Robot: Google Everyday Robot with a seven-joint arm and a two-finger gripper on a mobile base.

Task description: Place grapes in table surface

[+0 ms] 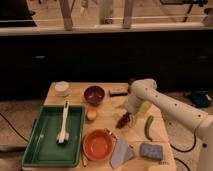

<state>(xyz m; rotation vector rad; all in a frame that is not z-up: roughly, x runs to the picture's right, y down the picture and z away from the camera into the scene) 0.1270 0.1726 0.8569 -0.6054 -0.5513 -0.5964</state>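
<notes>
The grapes [122, 121] are a small dark reddish-purple bunch near the middle of the light tan wooden table surface [107, 113]. My gripper [126, 116] reaches down from the white arm on the right and is right at the top of the bunch. The bunch looks low, at or just above the wood; I cannot tell whether it rests there. The arm hides the table behind the gripper.
A maroon bowl [94, 94] and a small white cup [62, 88] stand at the back. A green tray [55, 134] holding a white brush [63, 125] lies left. An orange bowl [97, 144], grey cloth [120, 151], blue sponge [150, 151] and long green vegetable [148, 127] are in front.
</notes>
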